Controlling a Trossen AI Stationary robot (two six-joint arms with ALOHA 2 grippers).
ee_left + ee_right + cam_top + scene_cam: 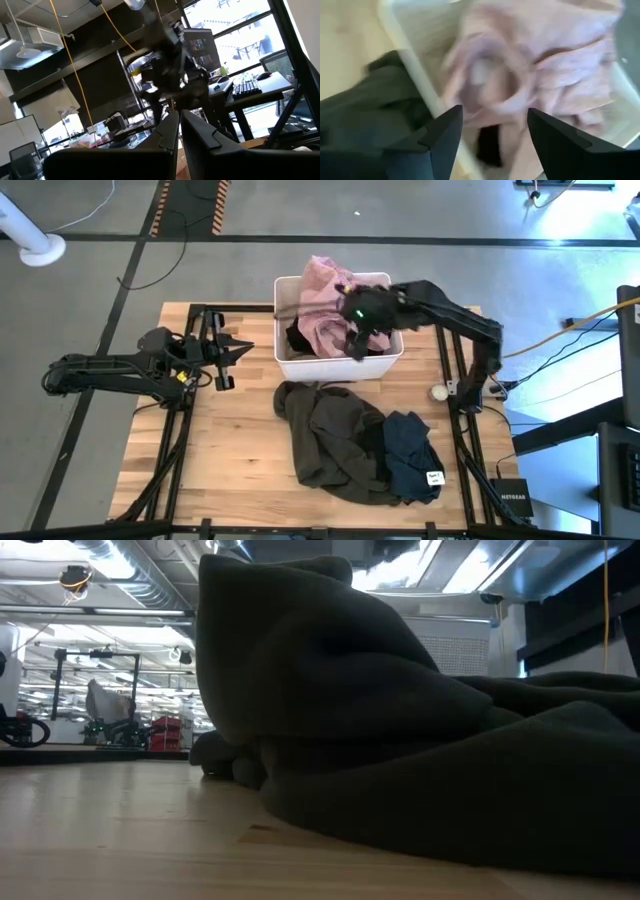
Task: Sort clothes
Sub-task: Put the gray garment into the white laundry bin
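On wooden table [240,450]: olive-brown garment [335,442]; right gripper [492,135] jaws apart, left gripper [180,131] jaws together

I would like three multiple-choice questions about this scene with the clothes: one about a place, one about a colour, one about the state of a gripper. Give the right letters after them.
1. Where is the right gripper?
A. over the white bin
B. over the navy garment
C. off the table

2. What colour is the garment draped over the white bin's back rim?
A. yellow
B. light pink
C. bright green

3. How do the left gripper's jaws stand?
A. shut
B. wide open
C. clamped on cloth

Answers:
1 A, the high view shows it above the bin, and its wrist view looks down on the bin's contents.
2 B, the light pink garment hangs there.
3 A, the left wrist view shows its fingers almost touching, holding nothing.
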